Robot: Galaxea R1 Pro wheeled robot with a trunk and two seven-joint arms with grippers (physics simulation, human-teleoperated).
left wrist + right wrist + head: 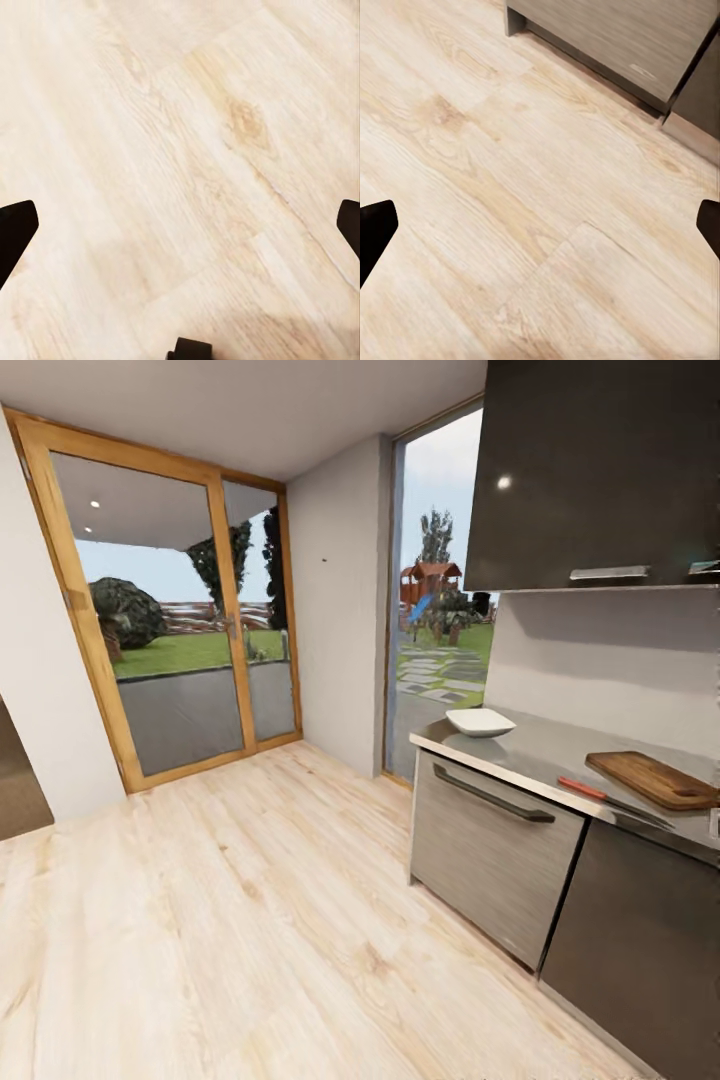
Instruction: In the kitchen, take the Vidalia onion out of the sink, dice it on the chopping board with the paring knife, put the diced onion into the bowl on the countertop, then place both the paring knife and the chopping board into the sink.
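The board [655, 778] ran off frame beside the knife [612, 798] on the worktop [540, 745]; bowl [480, 721] well apart. Both grippers [180, 225] [540, 225] spread wide over floor [180, 150].

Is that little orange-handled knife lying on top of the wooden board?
No, the paring knife lies on the countertop beside the chopping board, along its near edge, not on top of it.

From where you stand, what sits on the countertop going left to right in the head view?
bowl → paring knife → chopping board, all on the countertop; the knife lies along the front edge, just ahead of the board.
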